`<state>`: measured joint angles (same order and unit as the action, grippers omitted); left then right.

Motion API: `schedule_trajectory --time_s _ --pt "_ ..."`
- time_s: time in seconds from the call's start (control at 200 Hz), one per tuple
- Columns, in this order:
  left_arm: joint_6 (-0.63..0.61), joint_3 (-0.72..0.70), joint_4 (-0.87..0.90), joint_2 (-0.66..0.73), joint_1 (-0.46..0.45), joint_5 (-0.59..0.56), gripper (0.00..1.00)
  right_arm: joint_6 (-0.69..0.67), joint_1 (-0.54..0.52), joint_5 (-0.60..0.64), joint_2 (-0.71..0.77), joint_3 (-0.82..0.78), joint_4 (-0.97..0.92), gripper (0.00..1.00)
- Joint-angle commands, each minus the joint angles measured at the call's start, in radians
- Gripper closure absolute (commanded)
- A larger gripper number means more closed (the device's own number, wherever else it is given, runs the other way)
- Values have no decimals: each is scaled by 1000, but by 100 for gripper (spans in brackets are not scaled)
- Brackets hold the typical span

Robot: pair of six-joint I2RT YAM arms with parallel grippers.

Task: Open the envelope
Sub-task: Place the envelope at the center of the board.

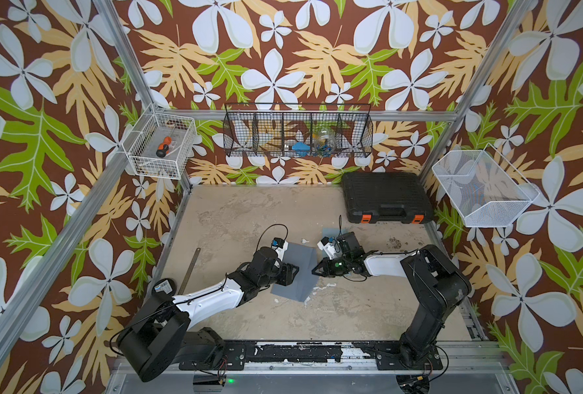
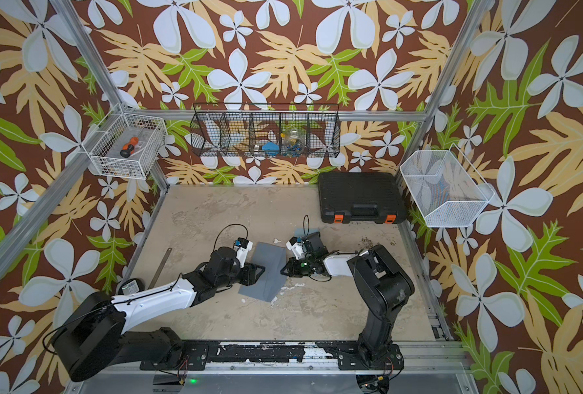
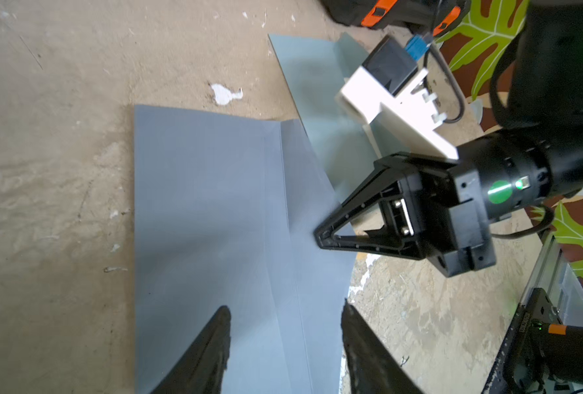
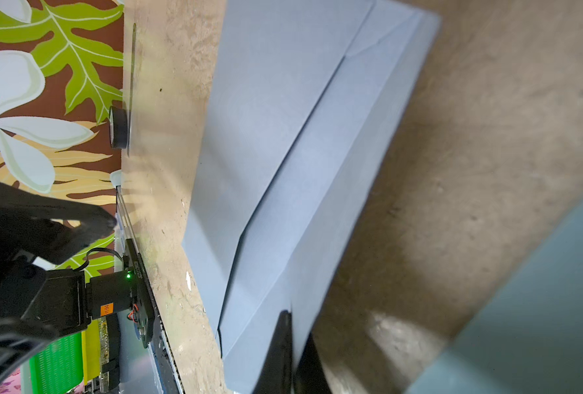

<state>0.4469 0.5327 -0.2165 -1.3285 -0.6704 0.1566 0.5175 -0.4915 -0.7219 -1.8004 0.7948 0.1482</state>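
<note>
One grey envelope [image 1: 298, 256] in right hand [image 1: 314, 272]

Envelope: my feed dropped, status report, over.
Right gripper, jaws shut on envelope flap edge. Left gripper open over its body. Flap partly lifted. Nothing blocking.

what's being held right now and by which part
The right gripper pinches the envelope by the edge of its flap; the left gripper is open, holding nothing.
</note>
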Motion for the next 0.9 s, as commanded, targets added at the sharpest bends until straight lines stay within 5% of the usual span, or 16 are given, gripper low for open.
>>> schedule_trajectory --time_s 0.0,0.315,0.646,0.896 --pt "26 -1 -57 -40 0 35 45 -53 -1 59 -4 15 -24 87" --pt "42 -13 -83 -134 0 34 47 -116 -38 253 29 9 -69 63" --pt "52 -23 -81 -169 0 22 49 -119 -146 598 59 -2 -134 67" --pt "52 -27 -77 -158 0 11 49 -126 -193 698 98 -13 -148 64"
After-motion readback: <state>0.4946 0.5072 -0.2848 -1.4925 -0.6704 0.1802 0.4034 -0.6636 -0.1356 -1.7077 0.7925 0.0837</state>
